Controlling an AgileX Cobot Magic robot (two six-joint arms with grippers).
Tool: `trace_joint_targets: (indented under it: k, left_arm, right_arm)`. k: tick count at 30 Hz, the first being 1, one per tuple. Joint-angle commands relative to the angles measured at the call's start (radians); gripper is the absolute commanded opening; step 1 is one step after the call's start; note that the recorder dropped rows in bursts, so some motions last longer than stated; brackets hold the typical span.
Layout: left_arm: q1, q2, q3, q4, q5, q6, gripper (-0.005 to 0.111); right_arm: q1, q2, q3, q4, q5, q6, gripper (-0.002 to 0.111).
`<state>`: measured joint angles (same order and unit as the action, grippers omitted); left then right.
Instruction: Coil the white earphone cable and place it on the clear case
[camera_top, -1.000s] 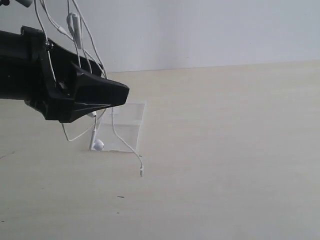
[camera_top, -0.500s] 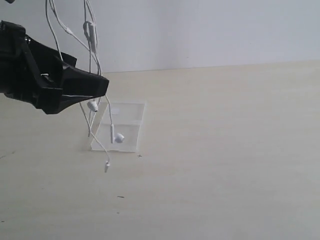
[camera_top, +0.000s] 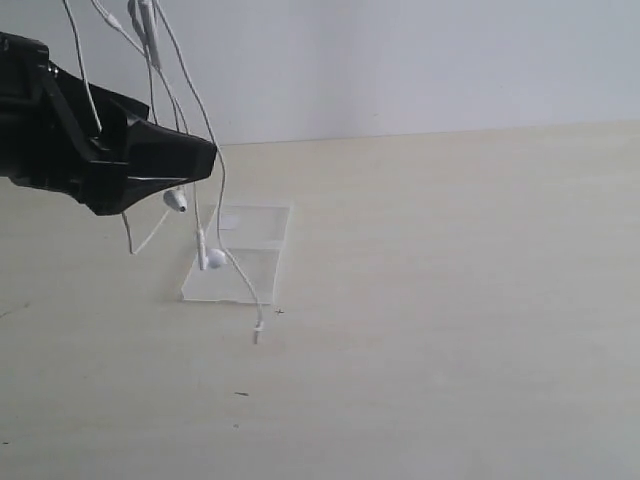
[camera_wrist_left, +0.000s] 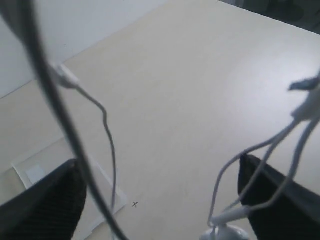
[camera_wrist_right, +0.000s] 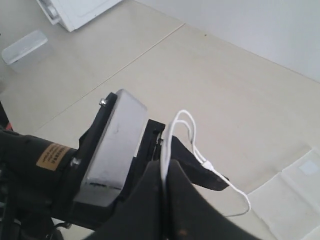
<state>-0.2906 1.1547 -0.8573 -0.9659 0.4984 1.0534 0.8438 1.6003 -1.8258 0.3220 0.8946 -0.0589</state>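
White earphone cable (camera_top: 221, 185) dangles in thin glossy strands over the pale matte worktop (camera_top: 450, 300). It is draped across the big black left tool (camera_top: 205, 160), above the flat, see-through clear case (camera_top: 255, 225). Since half a second ago the plug (camera_top: 257, 335) has swung rightward toward the case's near corner, and one earbud (camera_top: 215, 258) has drifted leftward. The left tool's fingers sit spread wide, strands hanging between them; the right tool (camera_wrist_right: 164, 200) is pressed together, pinching the cable.
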Motion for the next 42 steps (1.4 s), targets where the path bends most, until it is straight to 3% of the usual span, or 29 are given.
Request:
trace_joint_targets:
  k: [1, 19, 25, 35, 42]
  left_arm:
    - [0.002, -0.004, -0.006, -0.024, -0.037, -0.006, 0.079]
    - [0.002, -0.003, -0.006, -0.122, -0.072, 0.05, 0.078]
    - [0.002, -0.003, -0.006, -0.126, -0.089, 0.05, 0.059]
    - [0.002, -0.003, -0.006, -0.126, -0.125, 0.046, 0.037]
    - [0.002, -0.003, -0.006, -0.118, -0.14, 0.041, 0.013]
  right_arm:
    - [0.0, -0.011, -0.006, 0.049, -0.037, 0.006, 0.0]
    - [0.0, -0.011, -0.006, 0.141, -0.103, 0.006, 0.0]
    - [0.0, -0.011, -0.006, 0.17, -0.116, 0.006, 0.0]
    - [0.0, -0.011, -0.006, 0.17, -0.118, 0.006, 0.0]
    - [0.0, -0.021, -0.006, 0.172, -0.118, 0.006, 0.0]
